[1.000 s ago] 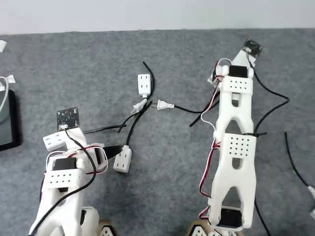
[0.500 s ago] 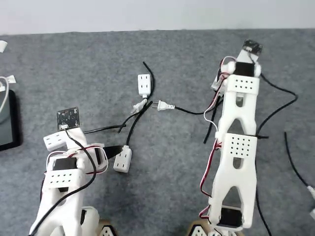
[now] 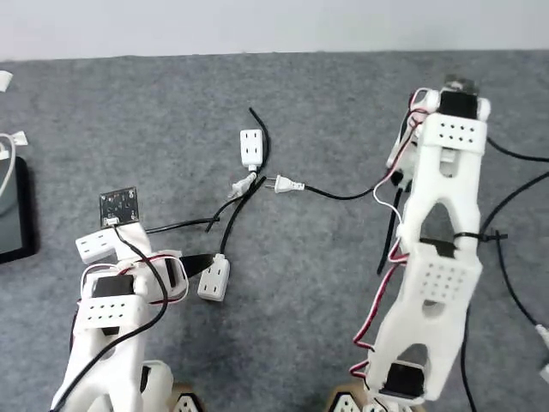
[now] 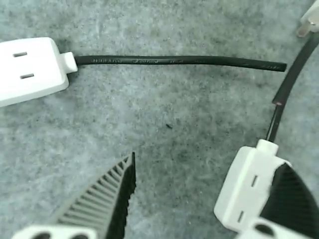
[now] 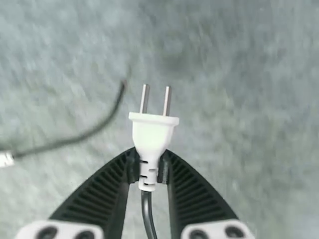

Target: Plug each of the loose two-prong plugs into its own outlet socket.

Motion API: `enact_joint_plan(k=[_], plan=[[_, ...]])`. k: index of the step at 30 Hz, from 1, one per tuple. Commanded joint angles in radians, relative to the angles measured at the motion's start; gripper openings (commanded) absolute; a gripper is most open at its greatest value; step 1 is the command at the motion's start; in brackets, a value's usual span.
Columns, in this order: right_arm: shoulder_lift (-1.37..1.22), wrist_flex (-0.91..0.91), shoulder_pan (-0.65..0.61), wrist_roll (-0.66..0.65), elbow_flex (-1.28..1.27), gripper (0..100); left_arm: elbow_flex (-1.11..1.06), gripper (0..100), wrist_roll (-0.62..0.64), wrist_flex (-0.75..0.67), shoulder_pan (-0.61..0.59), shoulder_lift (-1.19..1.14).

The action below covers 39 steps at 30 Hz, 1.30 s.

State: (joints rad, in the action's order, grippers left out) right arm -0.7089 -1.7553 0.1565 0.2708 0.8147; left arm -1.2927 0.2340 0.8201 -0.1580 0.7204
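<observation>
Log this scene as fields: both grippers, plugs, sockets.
left gripper: open, low over carpet beside near socket
right gripper: shut on held plug, prongs pointing away
far socket: on carpet, slots empty
loose plug: on carpet near far socket, unplugged

Surface: grey felt-like table mat, faintly mottled.

The left gripper has black fingers with ridged ribbing on a white base. The right gripper has the same black ribbing.

The white two-prong plug has silver-grey prongs and a black cord.

The white block outlet socket has dark slots and a black cord. The second white outlet socket has identical colours.

The white plastic arm shells carry grids of small dark holes. The red, white and black wires run alongside.

The dark circuit board is speckled. The flat slab is black.
</observation>
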Motion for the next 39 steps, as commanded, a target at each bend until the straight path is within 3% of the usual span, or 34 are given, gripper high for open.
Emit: enact_joint_plan(k=[1,15,27,33,36,39], plan=[[0.188,-0.042,0.005,-0.043,-0.184,0.8,0.008,38,-0.011,-0.023,-0.008,0.018],[0.464,-0.042,0.010,-0.339,-0.885,1.1,0.008,38,-0.011,-0.020,-0.008,0.018],[0.466,0.028,0.128,-0.356,-0.868,6.1,0.007,38,-0.011,-0.018,-0.008,0.018],[0.466,0.025,0.216,-0.361,-0.729,20.8,0.007,38,-0.011,-0.018,-0.008,0.018],[0.466,-0.021,0.246,-0.451,-0.706,24.0,0.007,38,-0.011,-0.018,-0.008,0.018],[0.473,-0.038,0.291,-0.525,-0.741,18.0,0.007,38,-0.011,-0.018,-0.008,0.018]])
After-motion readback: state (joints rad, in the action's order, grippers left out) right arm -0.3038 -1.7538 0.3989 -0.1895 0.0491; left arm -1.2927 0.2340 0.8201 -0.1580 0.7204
